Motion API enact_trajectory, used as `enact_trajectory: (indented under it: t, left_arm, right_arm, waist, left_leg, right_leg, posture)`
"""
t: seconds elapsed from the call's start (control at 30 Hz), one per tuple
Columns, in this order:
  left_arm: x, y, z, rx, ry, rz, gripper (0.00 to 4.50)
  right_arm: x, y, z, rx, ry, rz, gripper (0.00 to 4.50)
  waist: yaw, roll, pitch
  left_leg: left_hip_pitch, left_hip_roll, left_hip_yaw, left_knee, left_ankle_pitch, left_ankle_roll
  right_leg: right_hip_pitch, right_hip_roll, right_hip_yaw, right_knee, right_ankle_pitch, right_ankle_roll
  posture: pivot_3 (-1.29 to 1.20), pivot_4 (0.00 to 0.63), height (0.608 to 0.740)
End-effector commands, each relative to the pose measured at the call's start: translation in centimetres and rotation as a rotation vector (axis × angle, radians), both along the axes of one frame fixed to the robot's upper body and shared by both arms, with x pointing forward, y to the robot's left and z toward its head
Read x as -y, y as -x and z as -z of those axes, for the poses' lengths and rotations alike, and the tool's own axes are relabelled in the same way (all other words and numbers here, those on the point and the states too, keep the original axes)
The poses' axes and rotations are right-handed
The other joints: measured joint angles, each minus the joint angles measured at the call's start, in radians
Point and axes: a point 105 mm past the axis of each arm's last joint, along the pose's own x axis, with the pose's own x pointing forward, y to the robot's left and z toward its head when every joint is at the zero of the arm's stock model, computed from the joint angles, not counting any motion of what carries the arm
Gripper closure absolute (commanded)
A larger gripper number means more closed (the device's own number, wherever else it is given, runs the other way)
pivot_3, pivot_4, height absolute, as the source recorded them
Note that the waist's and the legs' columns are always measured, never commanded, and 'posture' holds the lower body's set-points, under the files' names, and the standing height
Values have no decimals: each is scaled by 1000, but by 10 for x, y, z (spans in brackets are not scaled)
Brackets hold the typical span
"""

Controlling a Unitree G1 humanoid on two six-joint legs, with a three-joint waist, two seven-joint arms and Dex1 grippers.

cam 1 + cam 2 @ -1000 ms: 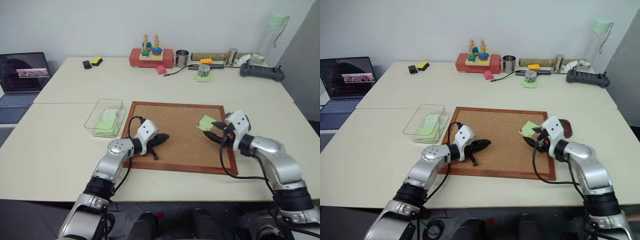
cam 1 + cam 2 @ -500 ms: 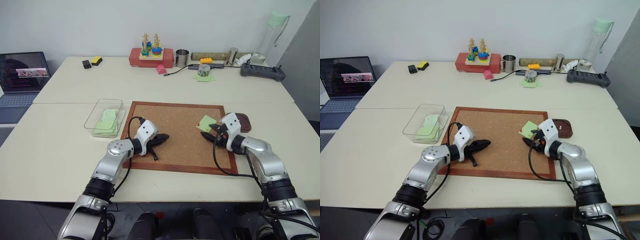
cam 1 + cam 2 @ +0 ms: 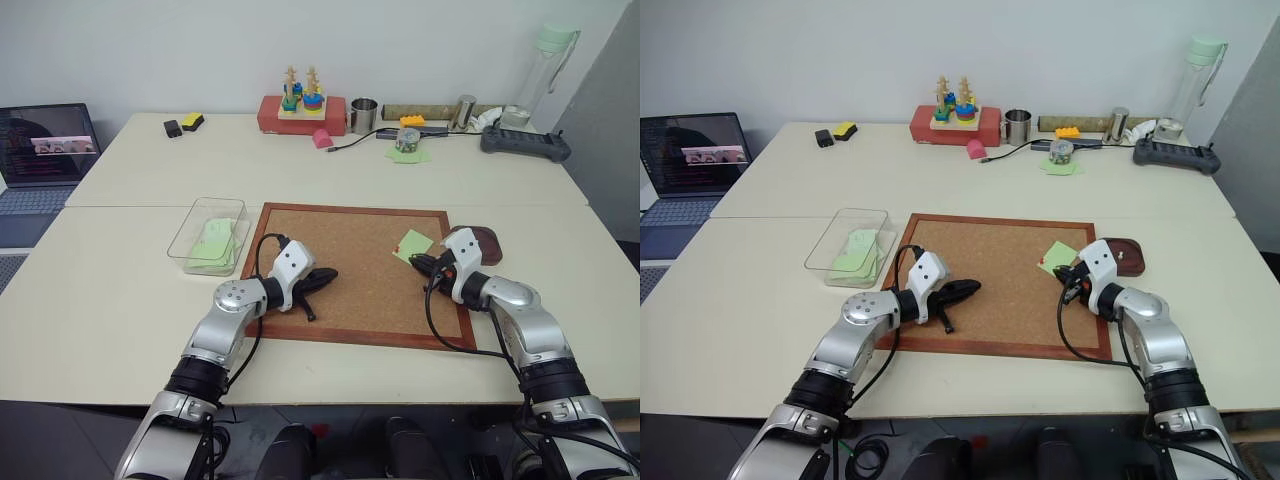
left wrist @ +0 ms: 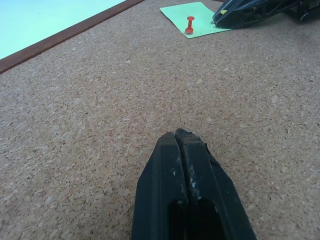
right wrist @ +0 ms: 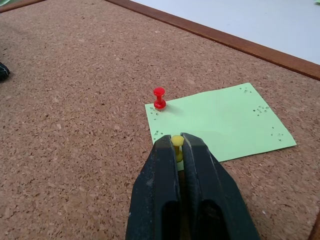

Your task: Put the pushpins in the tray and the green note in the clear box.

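While the green note [image 3: 413, 244] lies pinned on the cork board [image 3: 350, 275] in the left eye view, the clear box [image 3: 211, 235] already holds a green sheet, and the tray [image 3: 482, 244] sits beside the board's right edge. In the left wrist view, the left gripper [image 4: 186, 142] rests clenched and empty on the cork. In the right wrist view, the right gripper [image 5: 177, 148] pinches the yellow pushpin [image 5: 177, 142], with the red pushpin [image 5: 159, 98] standing untouched. Both pins and this note remain, I judge.

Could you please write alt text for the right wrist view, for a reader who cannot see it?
The right gripper is shut on a yellow pushpin at the edge of a green note lying on a cork board. A red pushpin stands in the note's corner.
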Motion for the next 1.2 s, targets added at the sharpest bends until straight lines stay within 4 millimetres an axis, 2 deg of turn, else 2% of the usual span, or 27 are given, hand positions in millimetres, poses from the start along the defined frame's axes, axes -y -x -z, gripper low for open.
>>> enact_trajectory:
  t: [0.03,0.2,0.4,0.57,0.7,0.97,1.03,1.07,1.1,1.2]
  left_arm:
    - [-6,7,22,-74,-57,-13,4500]
    - [-6,9,26,-85,-67,-13,4500]
    - [-6,10,28,-89,-72,-10,4500]
    - [-6,11,28,-89,-74,-11,4500]
    - [-6,11,28,-88,-76,-11,4500]
    - [-6,10,28,-87,-82,-5,4500]
    - [-6,10,28,-86,-84,-4,4500]
    - [-6,10,28,-86,-84,-4,4500]
    - [-6,10,28,-86,-84,-4,4500]
    - [-6,10,28,-86,-84,-5,4500]
  right_arm:
    - [-9,3,-36,107,-73,-54,4412]
    - [-8,9,-51,110,-143,-72,4412]
    - [-3,10,-59,108,-185,-39,4412]
    - [42,-9,-59,161,-71,240,4412]
    - [75,-14,-48,138,35,430,4412]
    - [88,-15,-30,89,51,528,4412]
    - [90,-17,-27,83,53,546,3950]
    - [92,-18,-26,81,46,555,3939]
    - [92,-18,-25,81,45,559,3745]
    - [93,-19,-26,84,43,560,3003]
  waist:
    - [0,0,0]
    - [0,0,0]
    - [0,0,0]
    - [1,0,0]
    - [1,0,0]
    - [0,0,0]
    - [0,0,0]
    - [0,0,0]
    - [0,0,0]
    - [0,0,0]
  left_leg:
    - [0,0,0,0,0,0]
    - [0,0,-1,-1,0,0]
    - [0,0,-1,-1,0,0]
    - [0,0,-1,-1,0,0]
    - [0,0,0,-2,0,0]
    - [0,0,2,-2,0,0]
    - [0,0,3,-2,0,0]
    - [0,0,3,-2,0,0]
    - [0,0,3,-2,0,0]
    - [0,0,4,-2,0,0]
  right_leg:
    - [0,0,0,0,0,0]
    - [0,0,0,0,2,-3]
    - [0,0,0,0,2,-3]
    - [0,0,0,-1,2,-3]
    - [0,0,0,-1,2,-3]
    - [0,0,0,-1,2,-3]
    - [0,0,0,-1,2,-4]
    - [0,0,0,-1,2,-4]
    - [0,0,0,-1,2,-4]
    - [0,0,0,-1,2,-4]
  posture:
    - [0,150,740]
    - [0,150,740]
    - [0,150,740]
    - [0,150,740]
    - [0,150,740]
    - [0,150,740]
    - [0,150,740]
    - [0,150,740]
    - [0,150,740]
    - [0,150,740]
